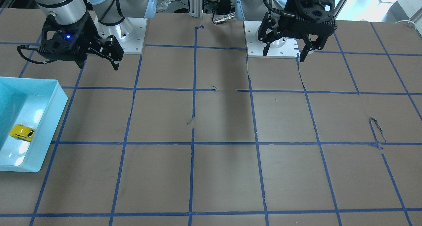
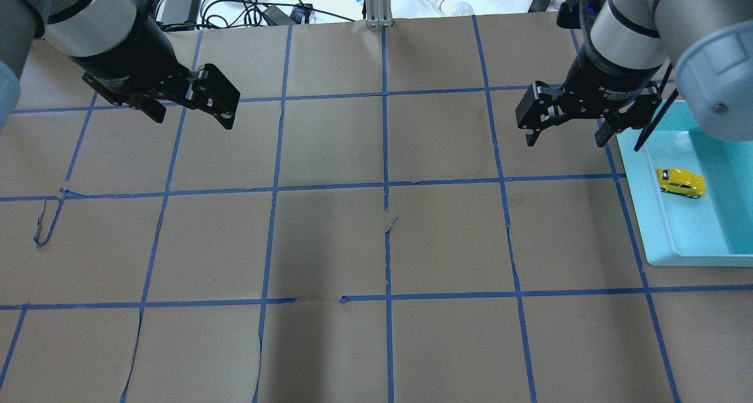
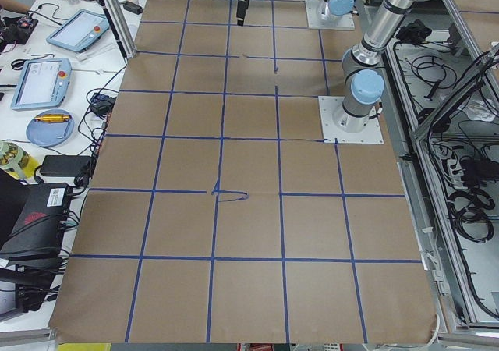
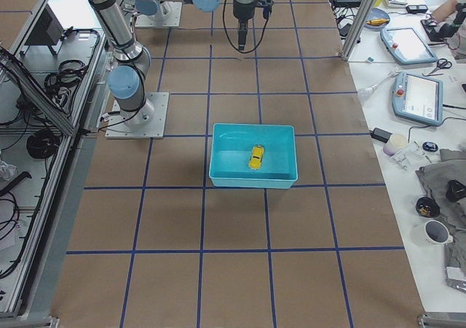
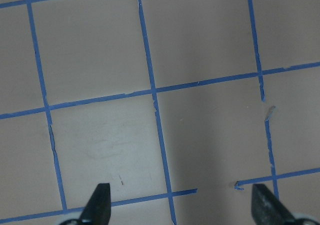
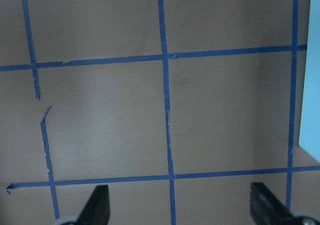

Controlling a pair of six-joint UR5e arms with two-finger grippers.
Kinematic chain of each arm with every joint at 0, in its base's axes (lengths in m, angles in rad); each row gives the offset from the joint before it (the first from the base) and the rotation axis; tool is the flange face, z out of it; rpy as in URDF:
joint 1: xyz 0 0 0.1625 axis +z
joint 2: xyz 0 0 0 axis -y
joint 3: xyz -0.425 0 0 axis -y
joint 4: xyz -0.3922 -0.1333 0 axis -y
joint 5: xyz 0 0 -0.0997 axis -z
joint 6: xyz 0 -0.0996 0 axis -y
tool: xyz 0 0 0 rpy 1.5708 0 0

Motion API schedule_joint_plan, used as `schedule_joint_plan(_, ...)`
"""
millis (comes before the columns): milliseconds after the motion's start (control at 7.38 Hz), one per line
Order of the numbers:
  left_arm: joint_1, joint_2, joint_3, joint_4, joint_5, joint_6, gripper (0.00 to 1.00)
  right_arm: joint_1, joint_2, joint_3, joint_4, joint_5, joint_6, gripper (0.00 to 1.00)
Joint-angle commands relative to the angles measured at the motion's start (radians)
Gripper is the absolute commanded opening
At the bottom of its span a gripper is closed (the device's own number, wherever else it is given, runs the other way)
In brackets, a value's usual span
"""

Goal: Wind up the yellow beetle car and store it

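1 yellow beetle car, 1 bin.

Looks like a robotics lab. Has a paper-covered table gridded in blue tape beneath the right claw, with teach pendants on a white bench well beyond it. Shows tangled cables past the left claw.

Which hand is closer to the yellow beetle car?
Right. The right hand hangs just off the blue bin holding the yellow beetle car; the left hand is across the table.

Left gripper and right gripper hover, each with 2 fingers spread.
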Motion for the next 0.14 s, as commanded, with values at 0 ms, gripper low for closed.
schedule_joint_plan(0, 0.000, 0.000, 0.000, 0.001, 0.000, 0.000, 1.00, 0.004, 0.001, 0.001, 0.002, -0.007, 0.001, 1.00)
